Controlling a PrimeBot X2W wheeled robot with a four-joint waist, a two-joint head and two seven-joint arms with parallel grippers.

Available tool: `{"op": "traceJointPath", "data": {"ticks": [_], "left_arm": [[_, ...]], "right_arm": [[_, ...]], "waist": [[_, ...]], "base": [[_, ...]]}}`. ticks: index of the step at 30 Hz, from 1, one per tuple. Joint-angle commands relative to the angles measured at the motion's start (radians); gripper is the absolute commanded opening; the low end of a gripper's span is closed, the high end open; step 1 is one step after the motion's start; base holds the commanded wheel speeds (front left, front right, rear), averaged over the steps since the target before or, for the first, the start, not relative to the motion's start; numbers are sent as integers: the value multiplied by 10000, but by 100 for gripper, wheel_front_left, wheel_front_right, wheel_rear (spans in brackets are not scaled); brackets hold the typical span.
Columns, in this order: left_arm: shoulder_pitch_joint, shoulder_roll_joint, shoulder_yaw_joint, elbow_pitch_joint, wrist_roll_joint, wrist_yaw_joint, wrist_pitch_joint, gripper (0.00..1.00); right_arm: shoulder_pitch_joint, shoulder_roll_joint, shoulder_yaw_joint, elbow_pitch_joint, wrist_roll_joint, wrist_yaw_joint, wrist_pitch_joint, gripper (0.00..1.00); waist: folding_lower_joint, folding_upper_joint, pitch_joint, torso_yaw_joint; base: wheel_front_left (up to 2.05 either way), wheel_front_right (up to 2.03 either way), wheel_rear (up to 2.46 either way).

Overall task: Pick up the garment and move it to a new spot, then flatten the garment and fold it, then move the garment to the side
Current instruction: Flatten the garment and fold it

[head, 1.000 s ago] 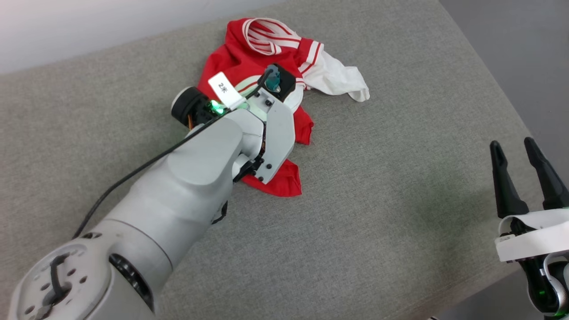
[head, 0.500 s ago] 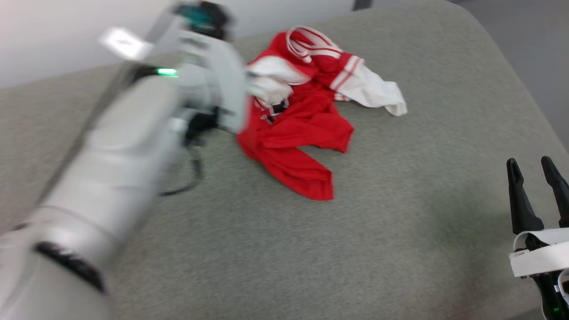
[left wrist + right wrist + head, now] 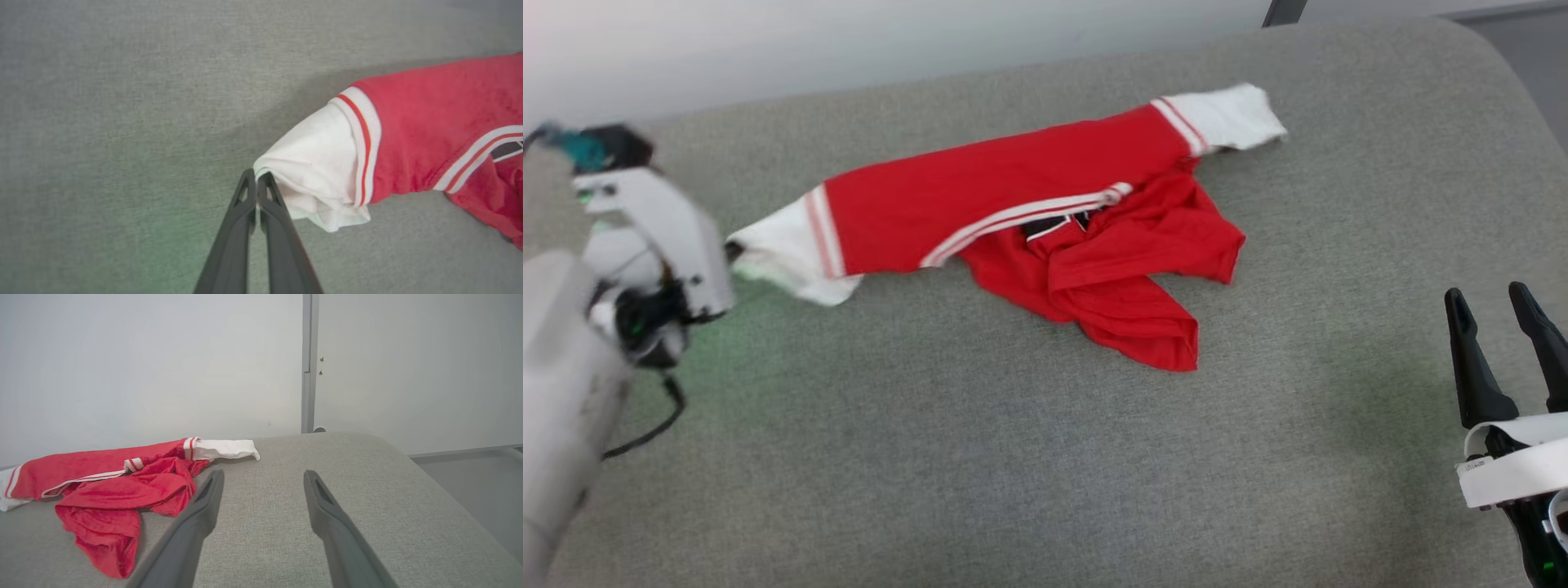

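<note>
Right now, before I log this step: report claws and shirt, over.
Left claw shut on shirt at white sleeve tip. Right claw open, clear of shirt. Shirt stretched, half bunched, on grey cushion. No obstacle seen.

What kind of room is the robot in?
Probably a plain test room, not a home: a bare white wall, a grey padded table, and one red shirt lying on it.

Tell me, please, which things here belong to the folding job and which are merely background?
Job in hand: garment, its white sleeve pinched by the shut left end effector; right end effector, open and apart from it.
Just there: grey padded surface under the garment; wall; metal post.
</note>
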Motion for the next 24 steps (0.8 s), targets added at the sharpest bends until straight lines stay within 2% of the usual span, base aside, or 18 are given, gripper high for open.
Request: {"op": "traceJointPath", "data": {"ticks": [1, 7, 13, 14, 16, 17, 18, 19, 24], "left_arm": [[74, 168, 65, 57, -35, 75, -31, 0], [-107, 741, -240, 213, 694, 297, -819, 0], [-113, 616, -610, 565, 1396, 590, -1829, 0], [-66, 563, -646, 628, 1437, 596, -1952, 11], [85, 448, -697, 751, 1477, 539, -2153, 41], [117, 422, -735, 788, 1547, 508, -2300, 48], [133, 424, -773, 800, 1624, 473, -2517, 84], [141, 436, -830, 817, 1729, 463, -2746, 100], [233, 516, -972, 796, 2097, 381, -3939, 100]], "right_arm": [[-77, -61, 53, -57, 36, -14, 35, 100], [-193, -169, 128, -125, 85, -14, 93, 100], [-228, -180, 210, -74, 53, -14, 122, 100], [-240, -192, 226, -74, 34, -14, 146, 100], [-241, -234, 259, -77, -26, -14, 197, 100], [-227, -257, 257, -86, -45, -14, 227, 100], [-207, -286, 263, -104, -55, -14, 264, 100], [-186, -317, 247, -122, -84, -14, 296, 100], [-21, -425, 112, -243, -210, -14, 464, 100]], "waist": [[0, 0, 158, -16], [0, 0, 457, -142], [0, 0, 520, -172], [0, 0, 502, -152], [0, 0, 419, -81], [0, 0, 373, -33], [0, 0, 325, 21], [0, 0, 282, 85], [0, 0, 88, 533]], "base": [[0, 0, 0], [0, 0, 0], [0, 0, 0], [0, 0, 0], [0, 0, 0], [0, 0, 0], [0, 0, 0], [0, 0, 0], [0, 0, 0]]}}
